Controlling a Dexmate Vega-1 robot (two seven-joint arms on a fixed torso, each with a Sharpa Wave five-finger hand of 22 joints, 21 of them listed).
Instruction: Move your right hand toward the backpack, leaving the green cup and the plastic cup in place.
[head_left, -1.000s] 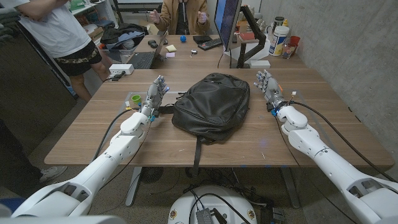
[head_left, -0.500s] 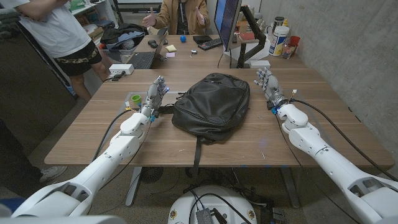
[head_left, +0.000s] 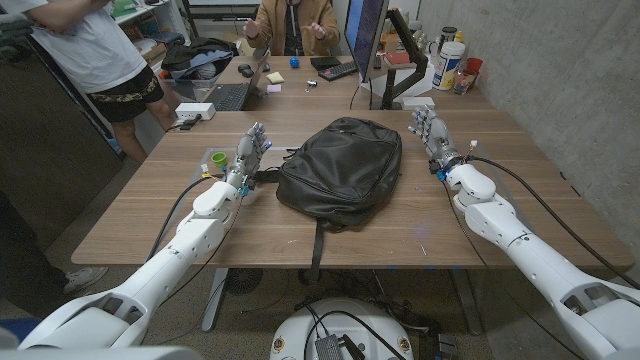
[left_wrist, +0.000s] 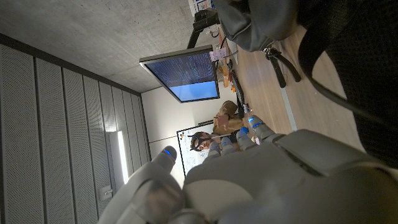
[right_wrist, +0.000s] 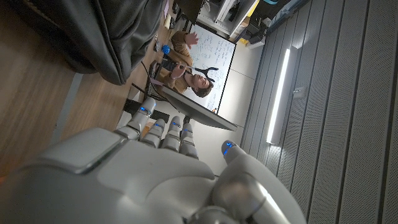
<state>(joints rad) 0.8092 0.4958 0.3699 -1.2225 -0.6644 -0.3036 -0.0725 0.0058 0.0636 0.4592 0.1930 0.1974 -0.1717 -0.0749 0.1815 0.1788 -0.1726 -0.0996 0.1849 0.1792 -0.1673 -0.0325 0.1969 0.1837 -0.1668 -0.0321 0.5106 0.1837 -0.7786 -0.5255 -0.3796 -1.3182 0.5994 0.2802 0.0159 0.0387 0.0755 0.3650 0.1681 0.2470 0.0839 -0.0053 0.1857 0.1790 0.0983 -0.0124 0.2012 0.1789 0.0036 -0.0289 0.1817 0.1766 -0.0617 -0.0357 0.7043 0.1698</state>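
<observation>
Because the black backpack (head_left: 340, 167) lies mid-table, just inward of the right hand (head_left: 430, 135), the hand should probably sweep sideways toward its near edge, low and slow. That hand holds nothing, fingers spread, near the bag. The green cup (head_left: 218, 159) sits beyond, by the left hand (head_left: 250, 152).

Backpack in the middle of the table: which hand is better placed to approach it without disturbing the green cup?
The right hand. It stands open beside the backpack with only bare table between them. The left hand is also near the backpack, but the green cup sits just on its outer side.
</observation>
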